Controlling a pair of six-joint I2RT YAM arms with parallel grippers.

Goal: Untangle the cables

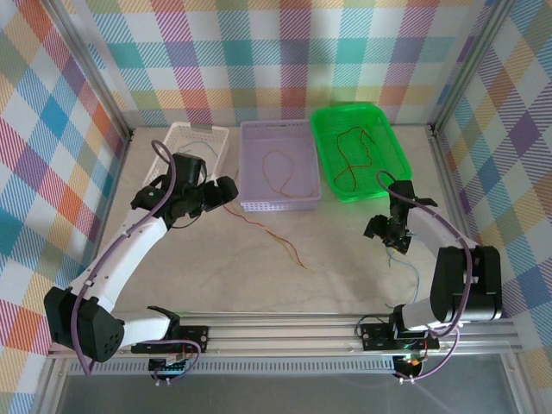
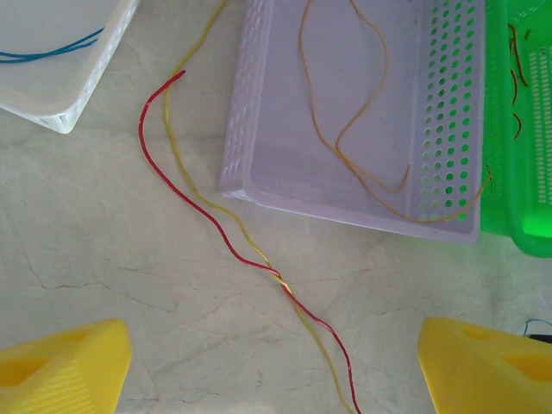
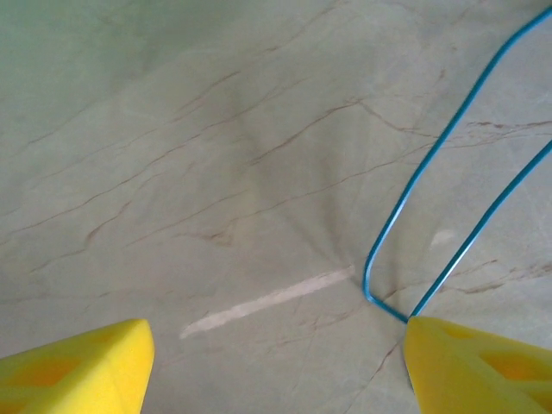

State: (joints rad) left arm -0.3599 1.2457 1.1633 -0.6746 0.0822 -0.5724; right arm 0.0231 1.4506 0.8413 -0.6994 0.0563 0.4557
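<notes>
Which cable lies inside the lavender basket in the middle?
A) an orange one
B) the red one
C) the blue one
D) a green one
A: an orange cable loops across the floor of the lavender basket, while the red cable lies outside it on the table, twisted with a yellow cable.

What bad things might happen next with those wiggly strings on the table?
The red cable and yellow cable twist together just ahead of the open left end effector; one grab may catch both and tighten the twist. The yellow one passes the corner of the purple basket, so pulling might snag it. The blue cable bends right beside one finger of the open right end effector; closing could miss it.
</notes>
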